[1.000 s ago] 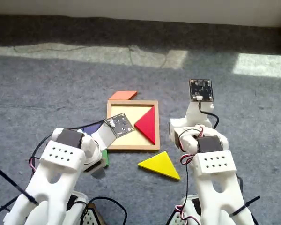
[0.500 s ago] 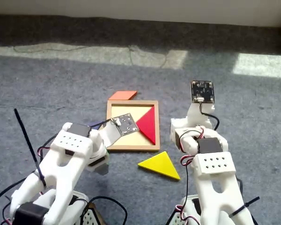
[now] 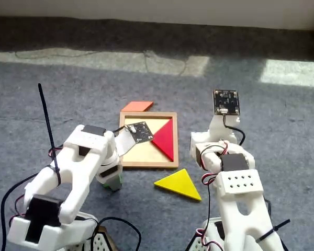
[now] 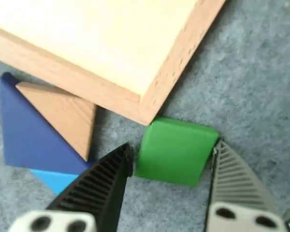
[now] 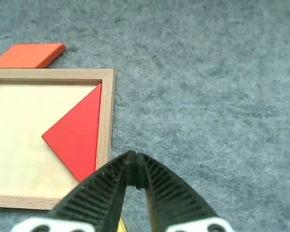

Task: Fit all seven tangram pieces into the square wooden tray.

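The square wooden tray [image 3: 146, 164] lies mid-table with a red triangle [image 3: 165, 137] in its right half. In the left wrist view my left gripper [image 4: 173, 146] is open, one finger on each side of the green square [image 4: 176, 151], which lies flat on the carpet just off the tray's corner [image 4: 150, 104]. Beside it are a dark blue triangle [image 4: 17, 130] with a tan triangle [image 4: 63, 113] against its long edge, and a light blue piece [image 4: 53, 180]. My right gripper [image 5: 135, 169] is shut and empty, hovering right of the tray [image 5: 106, 121].
An orange parallelogram [image 3: 137, 106] lies just beyond the tray's far edge. A yellow triangle [image 3: 180, 184] rests on the carpet in front of the tray, between the two arms. Grey carpet stretches open to the far left and right.
My left arm has swung forward and dropped its gripper down around the green square by the tray's near left corner. The right arm has kept still.
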Robot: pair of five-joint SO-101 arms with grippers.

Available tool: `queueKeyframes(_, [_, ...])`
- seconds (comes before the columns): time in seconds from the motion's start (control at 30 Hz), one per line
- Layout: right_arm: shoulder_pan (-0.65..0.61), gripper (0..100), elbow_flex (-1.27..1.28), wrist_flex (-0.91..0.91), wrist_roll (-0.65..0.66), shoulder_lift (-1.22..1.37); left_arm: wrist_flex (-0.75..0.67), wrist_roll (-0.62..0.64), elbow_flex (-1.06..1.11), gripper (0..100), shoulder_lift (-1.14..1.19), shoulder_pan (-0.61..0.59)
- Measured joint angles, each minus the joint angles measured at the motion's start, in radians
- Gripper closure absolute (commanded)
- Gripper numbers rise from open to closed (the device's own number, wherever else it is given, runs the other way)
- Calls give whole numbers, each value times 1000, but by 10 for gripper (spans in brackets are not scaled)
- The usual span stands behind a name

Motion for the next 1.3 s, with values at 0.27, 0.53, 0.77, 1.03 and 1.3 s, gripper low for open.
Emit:
queueKeyframes(0.27, [0, 992, 0, 0, 0, 0, 3, 0, -12, 901, 8, 3])
queueKeyframes(0.53, [0, 992, 0, 0, 0, 0, 144, 3, -38, 916, -60, -2])
queueKeyframes(0.77, [29, 992, 0, 0, 0, 0, 222, 130, -72, 916, -356, 2])
queueKeyframes(1.03, [55, 992, 0, 0, 0, 0, 176, 358, -222, 916, -296, 31])
queueKeyframes(1.3, [95, 992, 0, -2, 0, 0, 155, 419, -531, 916, 77, 94])
